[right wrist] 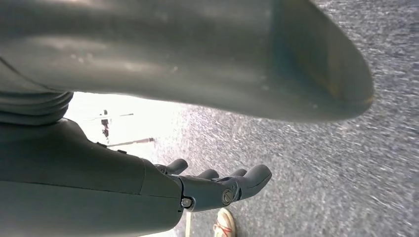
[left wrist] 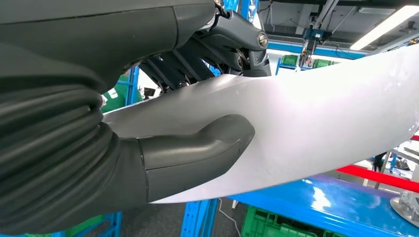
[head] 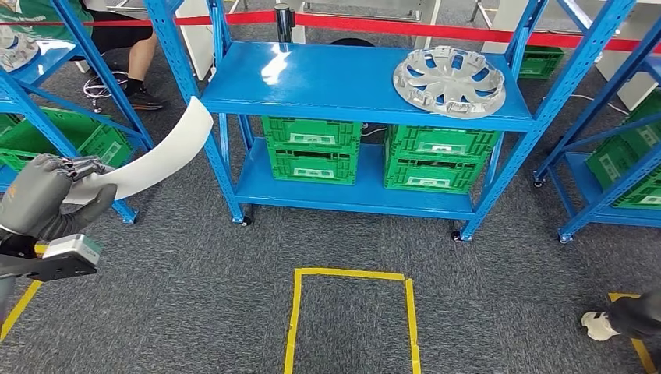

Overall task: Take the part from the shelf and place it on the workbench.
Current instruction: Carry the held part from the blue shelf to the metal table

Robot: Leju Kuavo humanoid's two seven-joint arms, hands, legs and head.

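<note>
At the lower left of the head view, the robot's left hand (head: 48, 204) grips one end of a long, curved white part (head: 152, 162), which rises toward the upper right, in front of a blue shelf post. The left wrist view shows the thumb (left wrist: 197, 148) pressed on the part's pale face and dark fingers (left wrist: 232, 47) curled over its far edge. Grey carpet (head: 195, 296) covers the floor, with a yellow tape outline (head: 351, 274) marked at lower centre. Behind it stands a blue shelf unit (head: 312, 78) on small wheels; green crates (head: 312, 148) sit on its lower level, and a silver wheel cover (head: 449, 80) lies on the top level at right. Red barrier tape (head: 390, 27) runs along the upper edge. A person's white shoe (head: 599, 326) shows at the lower right. The right hand (right wrist: 217, 190) hangs over the carpet, its fingers loosely extended and grasping nothing.
</note>
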